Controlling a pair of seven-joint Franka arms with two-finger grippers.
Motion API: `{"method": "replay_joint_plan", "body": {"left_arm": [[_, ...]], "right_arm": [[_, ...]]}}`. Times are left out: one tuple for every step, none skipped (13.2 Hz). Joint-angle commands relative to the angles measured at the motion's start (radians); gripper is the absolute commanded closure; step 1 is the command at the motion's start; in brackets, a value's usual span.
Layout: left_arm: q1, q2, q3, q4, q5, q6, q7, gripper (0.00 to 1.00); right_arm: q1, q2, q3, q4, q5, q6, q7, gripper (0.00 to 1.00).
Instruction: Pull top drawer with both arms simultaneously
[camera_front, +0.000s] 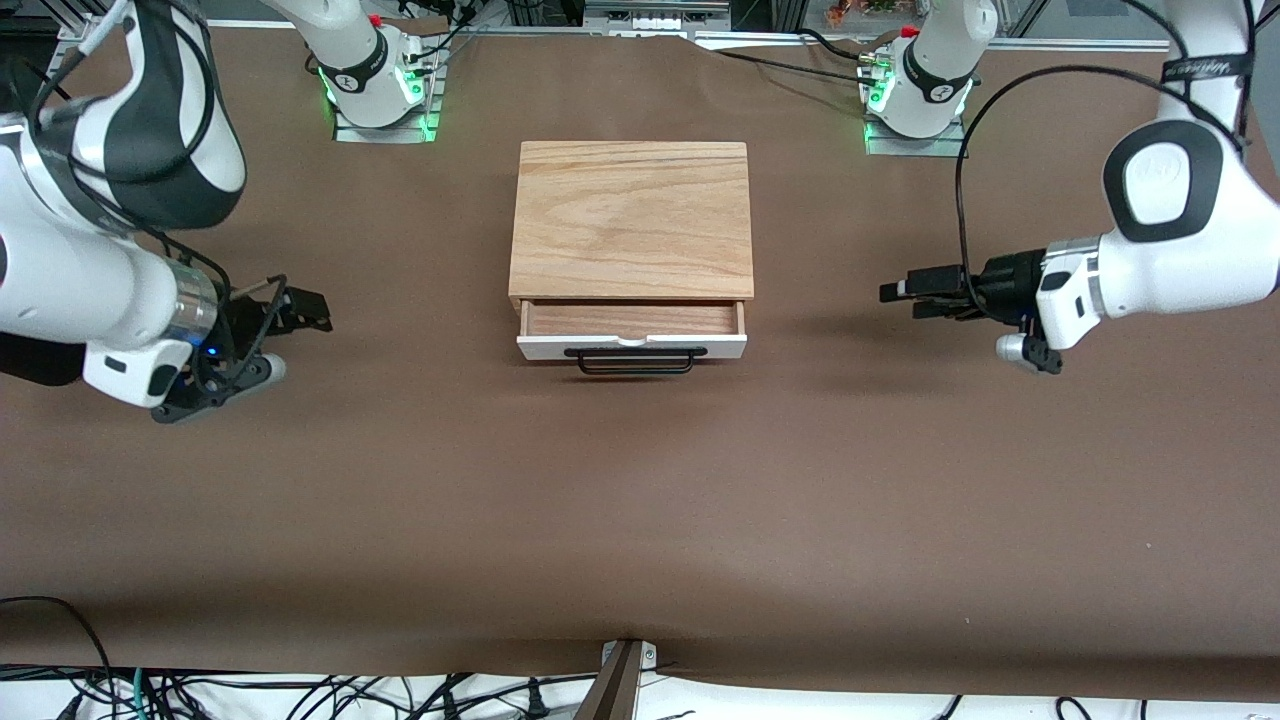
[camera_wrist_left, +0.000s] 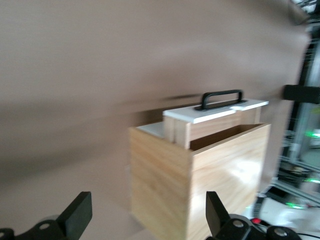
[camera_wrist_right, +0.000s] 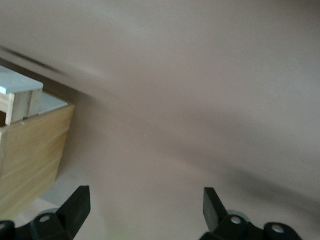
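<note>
The top drawer (camera_front: 632, 321) stands partly pulled out of the wooden cabinet (camera_front: 630, 215), showing light wood inside, a white front and a black bar handle (camera_front: 635, 361). My left gripper (camera_front: 900, 297) is open and empty above the table, beside the cabinet toward the left arm's end, pointing at it. My right gripper (camera_front: 318, 312) is open and empty, high over the table toward the right arm's end. The left wrist view shows the drawer (camera_wrist_left: 215, 112) and its handle (camera_wrist_left: 222, 98) past the open left gripper (camera_wrist_left: 145, 215). The right wrist view shows the open right gripper (camera_wrist_right: 145, 205) and the cabinet's corner (camera_wrist_right: 30, 150).
Brown paper covers the table (camera_front: 640, 520). The arm bases (camera_front: 380, 80) stand along the edge farthest from the front camera. Cables (camera_front: 300, 695) lie along the nearest edge.
</note>
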Motion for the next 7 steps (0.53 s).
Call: {"method": "replay_joint_plan", "body": {"left_arm": [[0.005, -0.092, -0.006, -0.029, 0.168, -0.030, -0.029, 0.00], [0.005, -0.118, -0.005, -0.026, 0.232, -0.047, -0.044, 0.00], [0.005, -0.140, -0.006, -0.020, 0.292, -0.070, -0.064, 0.00], [0.005, -0.155, -0.006, 0.003, 0.351, -0.112, -0.084, 0.00], [0.005, -0.167, -0.011, 0.026, 0.410, -0.147, -0.108, 0.00], [0.003, -0.186, -0.016, 0.043, 0.467, -0.179, -0.124, 0.00], [0.000, -0.198, -0.020, 0.066, 0.510, -0.222, -0.135, 0.00]], "right_arm": [[-0.004, -0.093, 0.010, -0.039, -0.063, -0.039, 0.047, 0.00], [-0.048, -0.143, 0.018, -0.092, -0.059, -0.033, 0.077, 0.00], [-0.094, -0.196, 0.054, -0.164, -0.066, -0.022, 0.125, 0.00], [-0.148, -0.242, 0.094, -0.223, -0.070, -0.016, 0.184, 0.00], [-0.198, -0.286, 0.128, -0.282, -0.070, 0.005, 0.232, 0.00], [-0.240, -0.317, 0.157, -0.335, -0.070, 0.053, 0.264, 0.00], [-0.261, -0.332, 0.159, -0.369, -0.070, 0.097, 0.272, 0.00]]}}
